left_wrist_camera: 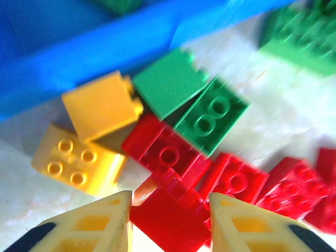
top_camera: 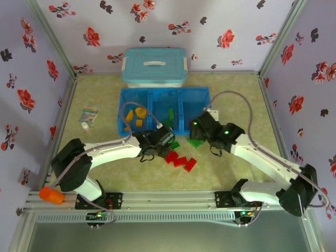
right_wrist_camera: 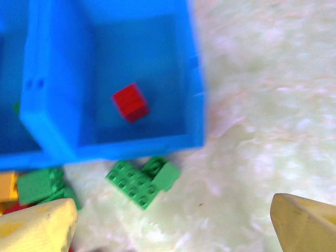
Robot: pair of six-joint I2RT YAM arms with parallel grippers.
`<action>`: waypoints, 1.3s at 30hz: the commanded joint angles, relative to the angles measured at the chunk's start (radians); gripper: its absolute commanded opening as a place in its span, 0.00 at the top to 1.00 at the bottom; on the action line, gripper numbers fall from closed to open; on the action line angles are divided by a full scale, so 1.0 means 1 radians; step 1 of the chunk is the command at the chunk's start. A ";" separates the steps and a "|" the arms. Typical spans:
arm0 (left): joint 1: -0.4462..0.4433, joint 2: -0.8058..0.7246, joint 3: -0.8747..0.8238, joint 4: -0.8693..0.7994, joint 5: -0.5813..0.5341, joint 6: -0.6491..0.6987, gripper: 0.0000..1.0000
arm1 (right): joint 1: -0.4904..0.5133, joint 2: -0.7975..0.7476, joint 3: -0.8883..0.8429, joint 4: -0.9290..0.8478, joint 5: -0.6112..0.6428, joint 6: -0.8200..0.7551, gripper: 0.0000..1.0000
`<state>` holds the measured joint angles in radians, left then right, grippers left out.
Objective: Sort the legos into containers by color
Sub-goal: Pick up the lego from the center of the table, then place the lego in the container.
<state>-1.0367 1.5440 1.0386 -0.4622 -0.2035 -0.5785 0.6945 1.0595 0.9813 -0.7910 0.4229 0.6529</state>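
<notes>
The red brick (left_wrist_camera: 167,228) below the left claw sits at the near edge of the loose legos (top_camera: 181,159), which lie on the bench (top_camera: 241,105) just in front of the blue tray (top_camera: 124,110). The left claw (left_wrist_camera: 169,205) has its two pale fingers (left_wrist_camera: 107,223) closing above the brick, not yet gripping it, and the brick looks still down among its neighbours. Around it are more red pieces, two green bricks (left_wrist_camera: 210,115) and two yellow bricks (left_wrist_camera: 100,105) close to the tray's near wall.

This reads as the grasp step of one red pick. The move after the grip calls for a straight lift clear of the touching red pieces, then a carry to the right-hand compartment (right_wrist_camera: 195,94), where a red cube (right_wrist_camera: 130,102) already lies. Yellow pieces sit in the left compartment and green in the middle one.

The left arm stretches low across the bench toward the centre, with its wrist pitched down into the pile. The right arm bends in from its side. The right claw (right_wrist_camera: 173,226) is spread wide and holds nothing, hovering above a green cluster (right_wrist_camera: 137,181) beside the tray's near right corner.
</notes>
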 commanded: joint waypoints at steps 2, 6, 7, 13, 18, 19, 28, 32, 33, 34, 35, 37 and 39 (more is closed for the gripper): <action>0.004 -0.018 0.119 -0.032 -0.026 0.069 0.65 | -0.089 -0.174 -0.076 -0.066 0.013 0.046 0.05; 0.011 0.069 0.274 -0.041 -0.007 0.127 0.66 | -0.105 -0.233 -0.136 -0.079 -0.003 0.071 0.05; 0.013 0.099 0.323 -0.051 -0.001 0.145 0.66 | -0.105 -0.242 -0.146 -0.080 -0.009 0.076 0.05; 0.055 0.278 0.568 -0.073 0.064 0.206 0.67 | -0.108 -0.303 -0.162 -0.105 0.017 0.087 0.05; 0.089 0.417 0.757 -0.112 0.085 0.247 0.67 | -0.108 -0.343 -0.180 -0.075 -0.021 0.072 0.05; 0.097 0.444 0.797 -0.125 0.086 0.249 0.67 | -0.108 -0.342 -0.185 -0.067 -0.033 0.066 0.05; 0.118 0.523 0.986 -0.223 0.098 0.287 0.22 | -0.108 -0.309 -0.216 -0.022 -0.154 0.036 0.05; 0.116 0.427 0.866 -0.167 0.098 0.282 0.25 | -0.107 -0.282 -0.222 -0.005 -0.203 0.037 0.05; 0.117 0.396 0.819 -0.148 0.098 0.276 0.27 | -0.107 -0.270 -0.227 0.004 -0.224 0.037 0.06; 0.116 0.365 0.777 -0.126 0.096 0.273 0.28 | -0.104 -0.257 -0.232 0.010 -0.242 0.040 0.07; 0.116 0.325 0.727 -0.102 0.092 0.267 0.29 | -0.098 -0.238 -0.235 0.018 -0.258 0.047 0.07; 0.116 0.256 0.640 -0.060 0.084 0.255 0.30 | -0.073 -0.203 -0.245 0.030 -0.270 0.069 0.08; 0.117 0.183 0.539 -0.022 0.074 0.241 0.31 | -0.025 -0.165 -0.260 0.054 -0.266 0.104 0.09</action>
<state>-0.9180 1.8343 1.6596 -0.5606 -0.1192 -0.3202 0.6216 0.8585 0.7483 -0.7780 0.1963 0.7162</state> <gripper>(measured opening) 0.690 0.914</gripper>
